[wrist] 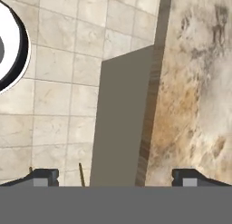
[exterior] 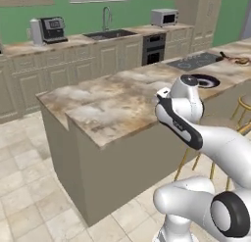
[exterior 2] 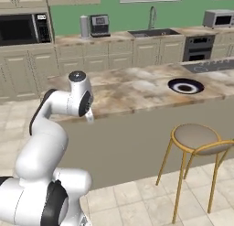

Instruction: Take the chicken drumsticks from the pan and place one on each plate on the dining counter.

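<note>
In the hand view the gripper [wrist: 115, 177] has its jaws released wide, holding and touching nothing, above the edge of the dining counter [wrist: 195, 82]. At 2 o'clock of the arm, one plate [exterior 2: 185, 86] lies on the counter.

You are looking at a long dining counter [exterior 2: 137, 90] of mottled beige-brown marble, smooth with a soft sheen, over matt taupe panels. The round dark plate with a white ring [exterior 2: 185, 86] is looking glossy, the round stool [exterior 2: 197, 138] is showing brassy metal legs under a matt grey seat, and the beige floor tiles [exterior: 29, 187] are reading as smooth stone.
</note>
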{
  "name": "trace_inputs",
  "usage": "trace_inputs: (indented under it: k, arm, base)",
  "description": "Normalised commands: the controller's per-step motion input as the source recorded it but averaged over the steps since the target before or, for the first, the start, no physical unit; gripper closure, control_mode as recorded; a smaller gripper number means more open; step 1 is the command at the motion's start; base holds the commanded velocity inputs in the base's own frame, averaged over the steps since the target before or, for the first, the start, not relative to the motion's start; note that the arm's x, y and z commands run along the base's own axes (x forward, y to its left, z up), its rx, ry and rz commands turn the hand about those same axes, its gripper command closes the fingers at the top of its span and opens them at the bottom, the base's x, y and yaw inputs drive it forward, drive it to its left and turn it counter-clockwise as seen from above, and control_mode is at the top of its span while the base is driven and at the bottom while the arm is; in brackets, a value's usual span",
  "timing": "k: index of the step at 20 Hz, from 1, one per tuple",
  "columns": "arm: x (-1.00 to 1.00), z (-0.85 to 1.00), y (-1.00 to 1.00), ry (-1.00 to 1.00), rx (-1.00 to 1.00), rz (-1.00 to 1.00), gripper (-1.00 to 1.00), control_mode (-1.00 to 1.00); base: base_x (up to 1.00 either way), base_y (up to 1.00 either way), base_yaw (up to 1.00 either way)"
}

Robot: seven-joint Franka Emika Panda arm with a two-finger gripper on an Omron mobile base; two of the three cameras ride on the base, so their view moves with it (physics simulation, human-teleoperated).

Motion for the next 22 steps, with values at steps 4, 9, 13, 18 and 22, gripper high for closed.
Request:
trace_inputs:
  k: [4, 9, 13, 18, 22]
  arm:
    - [0.0, 0.0, 0.0, 0.0, 0.0, 0.0, -1.0, 1.0]
    - [0.0, 0.0, 0.0, 0.0, 0.0, 0.0, -1.0, 1.0]
    - [0.0, 0.0, 0.0, 0.0, 0.0, 0.0, -1.0, 1.0]
    - [0.0, 0.0, 0.0, 0.0, 0.0, 0.0, -1.0, 1.0]
    - [0.0, 0.0, 0.0, 0.0, 0.0, 0.0, -1.0, 1.0]
  base:
    - [0.05, 1.0, -0.24]
    - [-0.38, 1.0, -0.12]
    - [0.08, 1.0, -0.16]
    - [0.45, 1.0, -0.21]
    - [0.62, 1.0, -0.22]
